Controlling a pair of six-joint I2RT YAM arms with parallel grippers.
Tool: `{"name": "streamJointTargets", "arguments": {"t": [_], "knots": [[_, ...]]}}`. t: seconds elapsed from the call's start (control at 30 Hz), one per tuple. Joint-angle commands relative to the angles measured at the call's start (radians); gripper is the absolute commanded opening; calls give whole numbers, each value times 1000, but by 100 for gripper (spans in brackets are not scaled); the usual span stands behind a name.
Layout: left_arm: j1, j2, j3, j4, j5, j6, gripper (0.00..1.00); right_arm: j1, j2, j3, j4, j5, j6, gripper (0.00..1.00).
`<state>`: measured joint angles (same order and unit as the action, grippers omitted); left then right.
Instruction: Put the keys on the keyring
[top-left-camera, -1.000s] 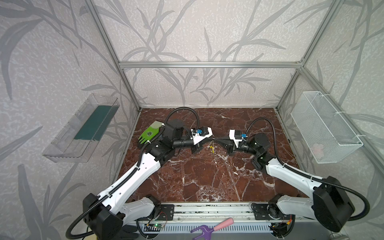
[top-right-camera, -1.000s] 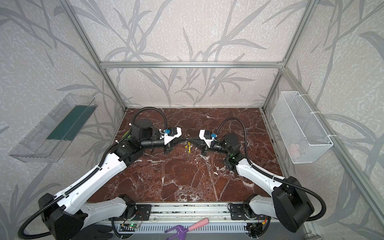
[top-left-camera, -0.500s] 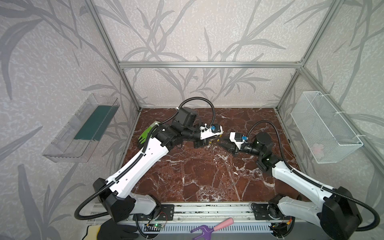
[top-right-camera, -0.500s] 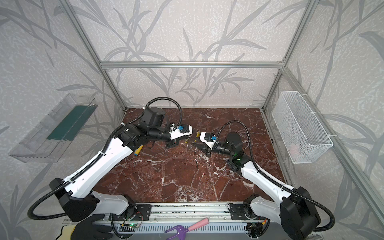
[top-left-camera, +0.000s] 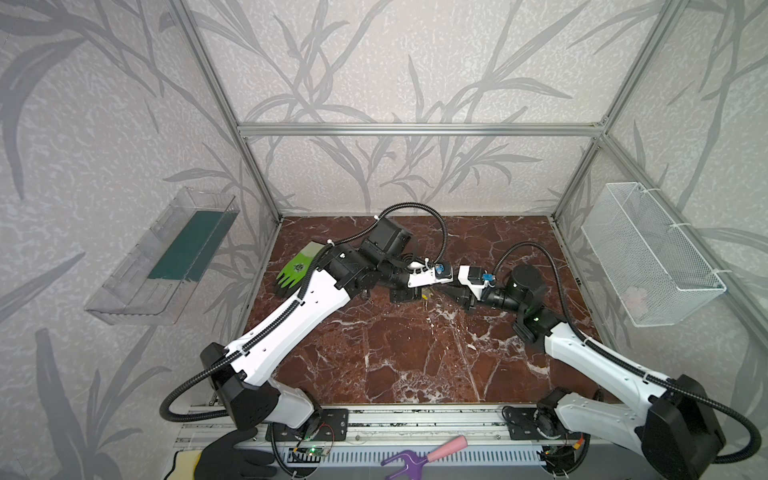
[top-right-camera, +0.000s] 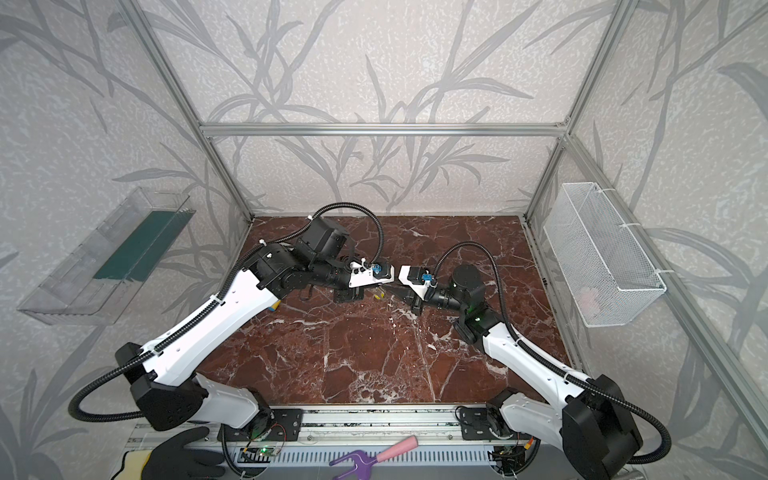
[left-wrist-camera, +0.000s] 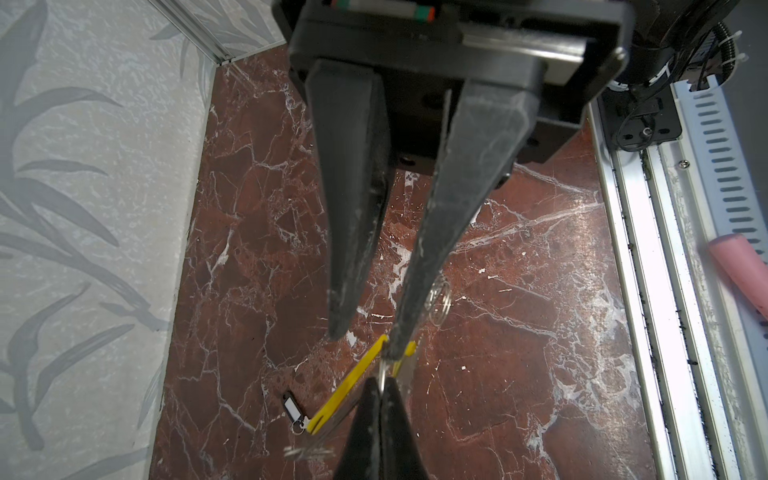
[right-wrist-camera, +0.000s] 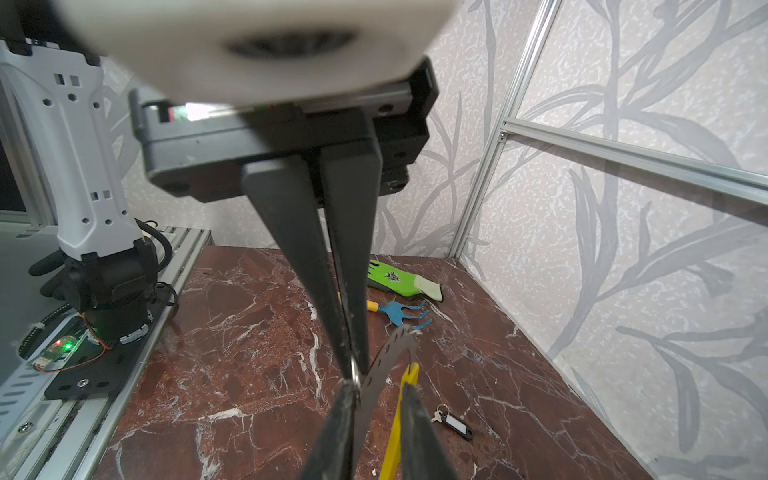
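In the left wrist view the left pincer (left-wrist-camera: 380, 388) is pressed together on a hair-thin silver wire. From that pinch a flat, glossy yellow plastic strip of the keyring (left-wrist-camera: 349, 383) slants away, seen almost edge-on, with a small hole at its far end. The right pincer (left-wrist-camera: 366, 340) faces it with its jaws standing apart. They are matte black tapering wedges, scuffed pale. One tip lies against the strip's upper end, the other is clear of it, and desk (left-wrist-camera: 249, 249) shows between them. A small shiny wire ring (left-wrist-camera: 440, 299), blurred, sits just beside that finger. One key (left-wrist-camera: 293, 409) lies flat on the red-brown, white-veined marble desk in its back half. It has a black plastic fob with a white paper window and a small steel ring.

In the right wrist view the keyring's yellow strip (right-wrist-camera: 395, 436) runs along the inner face of one right finger. Beside it hangs a dull grey flat strip (right-wrist-camera: 388, 357) with a row of small dots along one edge; what it is I cannot tell. The thin wire loop shows at the left pincer's closed tips. The key (right-wrist-camera: 455, 424) lies well apart from both, and a green glove (right-wrist-camera: 395, 278) lies in the back left corner.

In both top views the pincers meet tip to tip above the desk's middle. Only a speck of yellow marks the keyring (top-left-camera: 426, 296) (top-right-camera: 377, 296).
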<state>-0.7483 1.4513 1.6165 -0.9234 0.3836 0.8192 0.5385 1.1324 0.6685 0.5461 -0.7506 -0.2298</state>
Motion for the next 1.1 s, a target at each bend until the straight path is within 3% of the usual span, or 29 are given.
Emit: {"name": "streamJointTargets", "arguments": {"t": [0.0, 0.27, 0.73, 0.9, 1.07], "knots": [[-10, -5, 36, -32, -3, 28, 0, 2, -6, 16, 3, -29, 15, 19], [-19, -2, 37, -27, -6, 30, 0, 3, 4, 23, 3, -57, 28, 18], [-22, -9, 15, 18, -6, 25, 0, 12, 15, 26, 17, -60, 21, 0], [-4, -73, -91, 132, -56, -13, 7, 11, 3, -12, 125, -10, 61, 0], [52, -183, -246, 312, 26, -115, 15, 8, 18, -31, 259, -6, 104, 0]]}}
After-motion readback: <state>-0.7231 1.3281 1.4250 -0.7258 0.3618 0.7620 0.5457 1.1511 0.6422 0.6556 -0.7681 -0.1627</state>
